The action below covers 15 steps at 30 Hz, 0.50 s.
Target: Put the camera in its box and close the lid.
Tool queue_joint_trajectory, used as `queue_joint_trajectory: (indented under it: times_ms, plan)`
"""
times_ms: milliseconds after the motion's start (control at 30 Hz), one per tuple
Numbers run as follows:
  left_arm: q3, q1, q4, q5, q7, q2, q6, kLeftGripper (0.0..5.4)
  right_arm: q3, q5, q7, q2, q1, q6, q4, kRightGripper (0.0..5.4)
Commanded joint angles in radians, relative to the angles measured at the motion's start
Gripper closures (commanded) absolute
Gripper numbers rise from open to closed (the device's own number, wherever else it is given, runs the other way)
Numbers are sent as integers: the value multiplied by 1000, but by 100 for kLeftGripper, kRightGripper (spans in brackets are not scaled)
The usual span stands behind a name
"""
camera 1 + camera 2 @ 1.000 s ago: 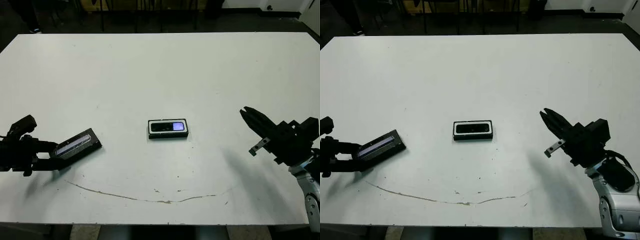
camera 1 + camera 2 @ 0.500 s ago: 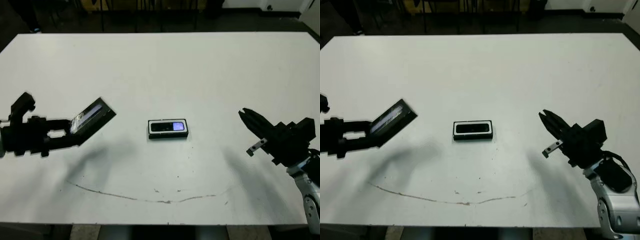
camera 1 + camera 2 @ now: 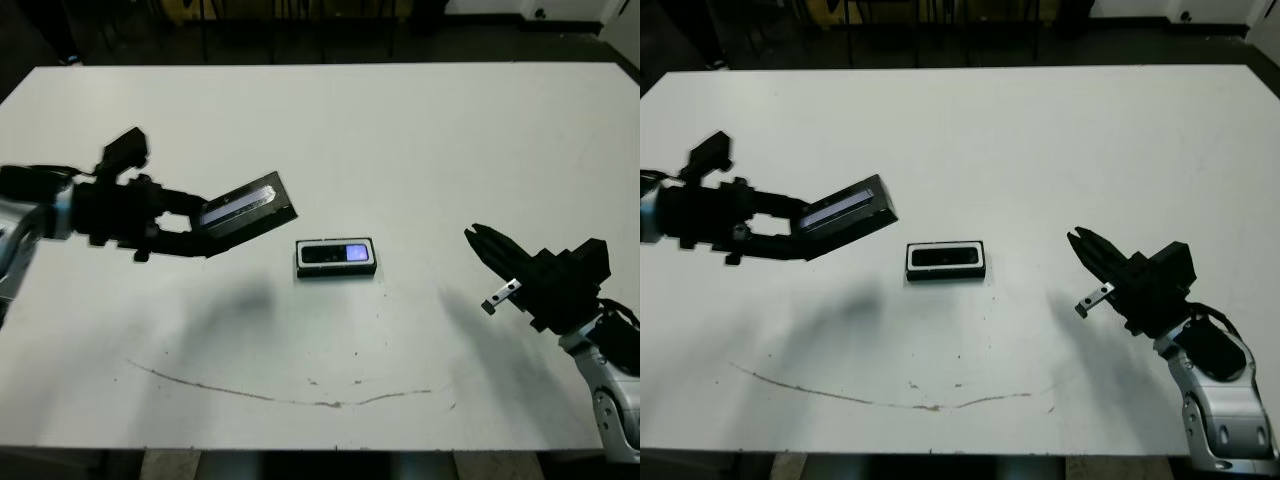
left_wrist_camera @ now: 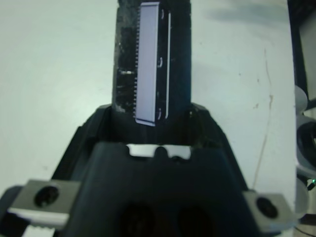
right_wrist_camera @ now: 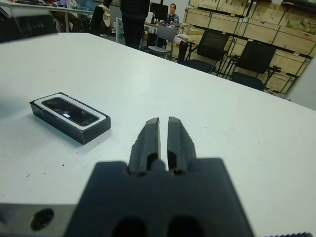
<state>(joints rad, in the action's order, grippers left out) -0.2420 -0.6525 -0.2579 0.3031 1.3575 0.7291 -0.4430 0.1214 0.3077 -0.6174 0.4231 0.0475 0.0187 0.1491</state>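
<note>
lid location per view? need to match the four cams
Left eye view: lid held tilted above the table, left of centre, in the left gripper.
Right eye view: same, lid up and left of the box.
Left wrist view: lid fills the upper centre, rising from the jaws.
Right wrist view: lid partly in view at the upper left edge.
Shared landmark: the box, seen in both eye views and the right wrist view.

Bare table point(image 3: 420, 150) all round box point(image 3: 336, 258); lid point(image 3: 245, 205) in left gripper point(image 3: 200, 225) hangs just beside it.
</note>
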Motion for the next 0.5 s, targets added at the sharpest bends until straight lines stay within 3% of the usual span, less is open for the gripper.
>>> queue_joint_trajectory:
  times_ms: [33,500]
  plan:
    - [-47,-60,-100,-55,28,-53,42,276,-5,-6,-4,-1,1,3,-17,540]
    - [-75,-160,-388,-155,52,-250,186,276,-4,2,-17,1,-15,11,-42,540]
